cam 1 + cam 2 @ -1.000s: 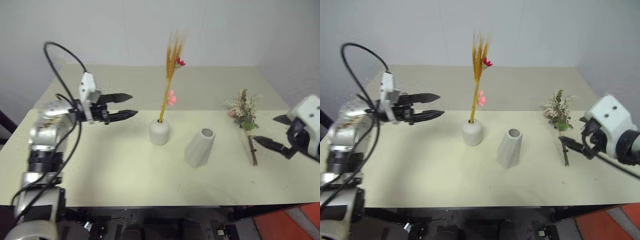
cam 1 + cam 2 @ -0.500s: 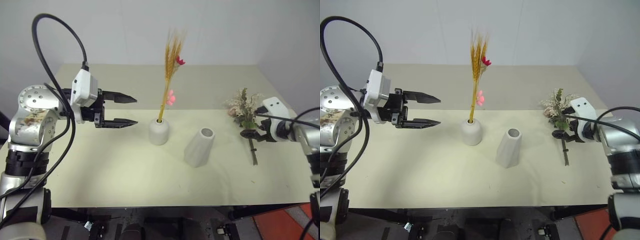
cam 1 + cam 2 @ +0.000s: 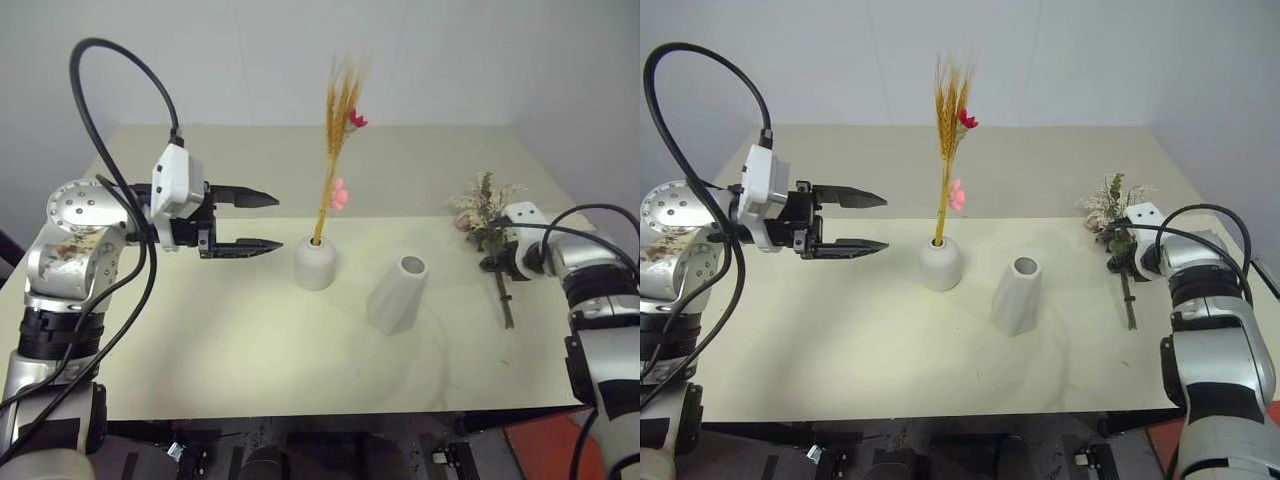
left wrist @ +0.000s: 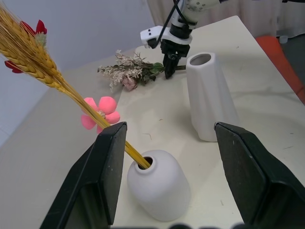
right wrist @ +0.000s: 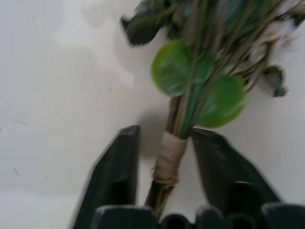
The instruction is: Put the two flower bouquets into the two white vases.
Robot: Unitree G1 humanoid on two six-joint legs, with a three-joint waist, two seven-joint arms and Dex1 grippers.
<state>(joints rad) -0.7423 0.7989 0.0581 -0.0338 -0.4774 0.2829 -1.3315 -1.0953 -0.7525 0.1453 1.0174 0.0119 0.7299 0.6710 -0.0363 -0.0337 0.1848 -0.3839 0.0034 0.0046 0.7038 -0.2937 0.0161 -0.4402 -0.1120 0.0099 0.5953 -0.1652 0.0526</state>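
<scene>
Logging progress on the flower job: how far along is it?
Half done. The wheat bunch stands in the round vase. In hand: the right end effector straddles the dried bunch, which lies on the table; fingers not yet clamped. Left: lift it into the tall vase.

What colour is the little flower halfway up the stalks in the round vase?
Pink. The flower has five rounded petals, seen best in the left wrist view, just above the round vase.

We see a pale cream counter (image 3: 230, 350) set against a plain white wall (image 3: 250, 60), with a patch of orange-red floor (image 3: 545, 445) showing below its near right corner.
</scene>
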